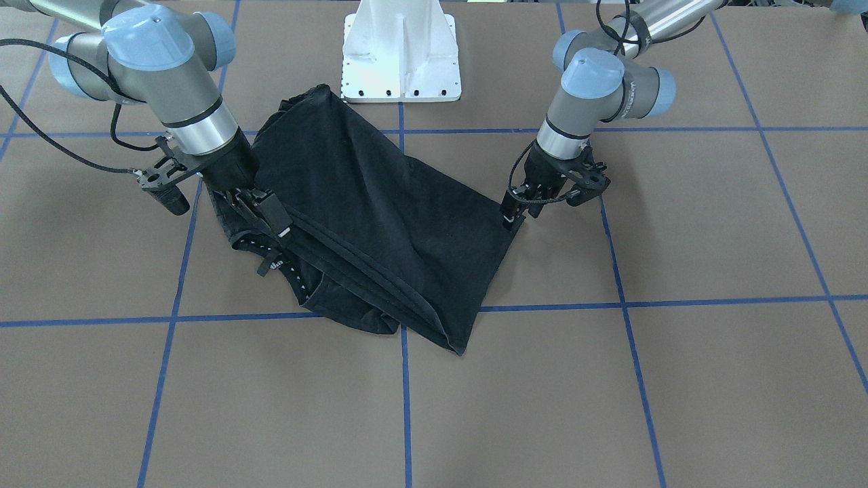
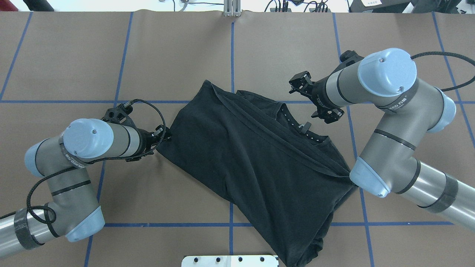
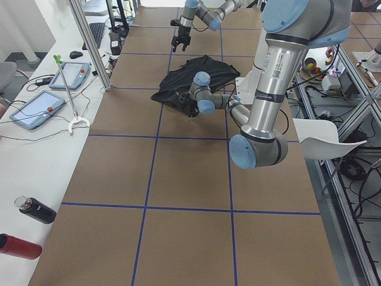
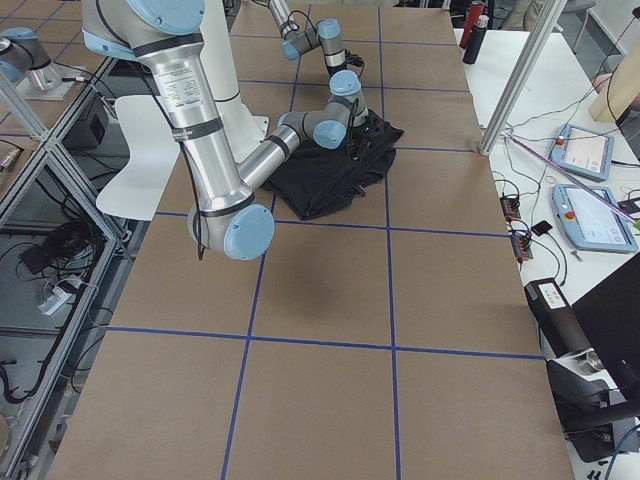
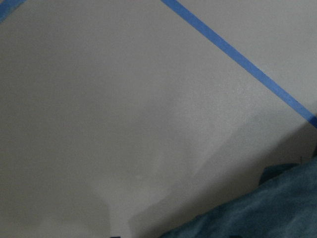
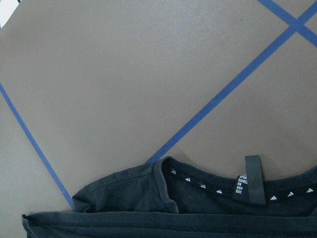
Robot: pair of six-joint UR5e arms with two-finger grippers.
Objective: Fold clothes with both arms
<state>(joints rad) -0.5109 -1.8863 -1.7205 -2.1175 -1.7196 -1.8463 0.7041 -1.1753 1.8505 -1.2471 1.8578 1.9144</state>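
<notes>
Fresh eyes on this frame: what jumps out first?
The black T-shirt stands out first, half-folded and rumpled mid-table, in front of the white base. The left pincer sits at one corner of it and the right pincer at the opposite edge. Both seem to pinch the cloth, which runs taut between them.

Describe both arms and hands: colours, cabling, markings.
Both alike. Left arm and right arm: grey metal tubes, rounded light-blue joint caps, black rings at the seams, small printed lettering near a joint. A black braided cable loops along each, strapped on with black bands. Left hand and right hand: black, two-fingered, with a black bracket at the wrist.
</notes>
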